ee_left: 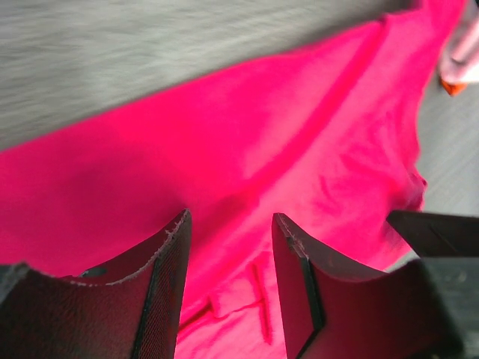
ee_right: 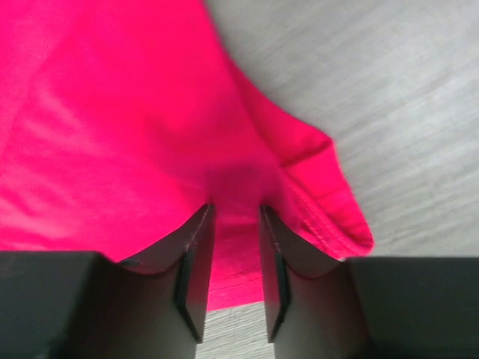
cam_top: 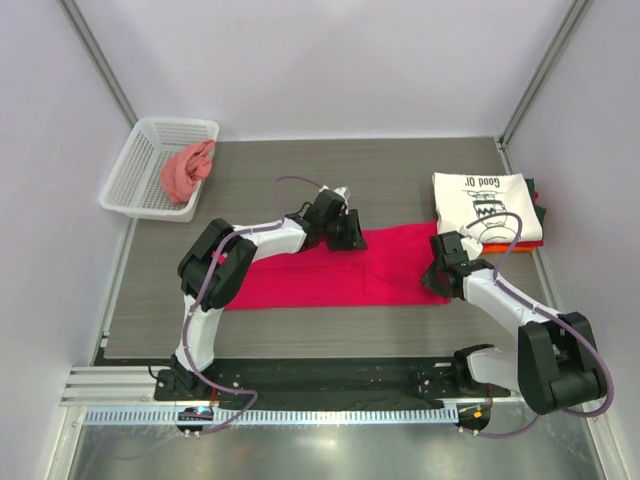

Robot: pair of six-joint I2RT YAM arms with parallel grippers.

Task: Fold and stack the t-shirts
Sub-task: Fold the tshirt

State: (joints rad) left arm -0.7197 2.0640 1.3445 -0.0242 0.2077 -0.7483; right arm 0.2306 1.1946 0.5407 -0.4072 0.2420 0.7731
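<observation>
The grey wood-grain table (cam_top: 400, 170) carries everything. Across its middle lies the large crimson t-shirt (cam_top: 310, 282), spread flat in a long band from the left arm's side to the right arm's side, its right end reaching up towards the far right corner.

At the far left corner a white plastic basket (cam_top: 125, 188) sits partly off the table's edge, with a salmon-pink t-shirt (cam_top: 187, 170) bunched inside it.

At the far right, a folded white t-shirt with black cartoon print and lettering (cam_top: 485, 200) tops a stack. Orange and dark cloth edges (cam_top: 540, 228) show beneath it.

The left pincer (cam_top: 348, 236) is down at the crimson shirt's far edge. Its jaws stand moderately apart, with crimson cloth (ee_left: 247, 149) showing in the gap.

The right pincer (cam_top: 437, 282) is at the shirt's right end, over a hemmed corner (ee_right: 329, 202). Its jaws are narrow, and I cannot tell whether they pinch the cloth.
</observation>
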